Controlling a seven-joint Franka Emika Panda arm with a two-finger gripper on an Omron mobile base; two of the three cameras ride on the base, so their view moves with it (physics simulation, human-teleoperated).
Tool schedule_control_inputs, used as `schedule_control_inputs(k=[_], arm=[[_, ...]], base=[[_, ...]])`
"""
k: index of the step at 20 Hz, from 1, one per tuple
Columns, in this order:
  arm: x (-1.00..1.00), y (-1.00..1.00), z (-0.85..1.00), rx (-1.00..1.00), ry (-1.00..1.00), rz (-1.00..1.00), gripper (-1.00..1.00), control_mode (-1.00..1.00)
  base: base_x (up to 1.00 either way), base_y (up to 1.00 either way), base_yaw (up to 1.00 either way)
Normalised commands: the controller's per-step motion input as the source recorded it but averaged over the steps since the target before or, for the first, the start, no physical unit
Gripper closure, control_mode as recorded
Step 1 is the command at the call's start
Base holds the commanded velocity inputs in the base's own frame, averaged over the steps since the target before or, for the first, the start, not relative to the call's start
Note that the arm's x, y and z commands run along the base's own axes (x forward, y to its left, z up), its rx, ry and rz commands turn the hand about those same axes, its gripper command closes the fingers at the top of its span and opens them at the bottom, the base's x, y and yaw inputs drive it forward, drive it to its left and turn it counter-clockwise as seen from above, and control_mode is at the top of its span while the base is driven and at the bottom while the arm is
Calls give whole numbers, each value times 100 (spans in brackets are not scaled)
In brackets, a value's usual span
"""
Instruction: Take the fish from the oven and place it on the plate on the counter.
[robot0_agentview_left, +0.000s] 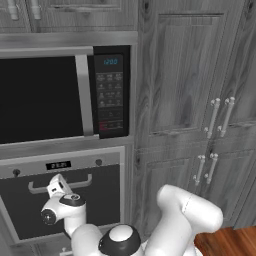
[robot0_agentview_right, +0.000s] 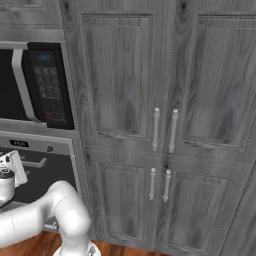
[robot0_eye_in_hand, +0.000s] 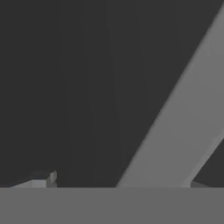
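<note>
The oven (robot0_agentview_left: 95, 200) sits under the microwave with its dark glass door closed. Its silver bar handle (robot0_agentview_left: 82, 183) runs across the top of the door. My gripper (robot0_eye_in_hand: 121, 183) is right up against that door, and the handle (robot0_eye_in_hand: 175, 127) crosses the hand view diagonally between the two fingertips (robot0_eye_in_hand: 43, 179). The jaws stand wide open with nothing in them. My white hand (robot0_agentview_left: 58, 186) sits at the handle's middle, and it also appears as the hand (robot0_agentview_right: 13, 168) in front of the oven (robot0_agentview_right: 50, 175). The fish is hidden behind the closed door. The plate and counter are out of view.
A black-fronted microwave (robot0_agentview_left: 60, 95) with a keypad (robot0_agentview_left: 110, 95) sits directly above the oven. Tall grey wooden cabinet doors (robot0_agentview_right: 150, 100) with silver handles (robot0_agentview_right: 165, 130) fill the wall to the right. A strip of wooden floor (robot0_agentview_left: 227, 242) lies below them.
</note>
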Motion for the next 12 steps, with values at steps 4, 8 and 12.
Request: schedule_control_inputs(k=[4,8,12], arm=[[18,12,-35,7,-3,-1,-100,-100],[21,3,-6,6,-7,-3,-100,-100],[14,3,-1,0,-1,0,-100,-100]], base=[[0,0,0],[0,0,0],[0,0,0]])
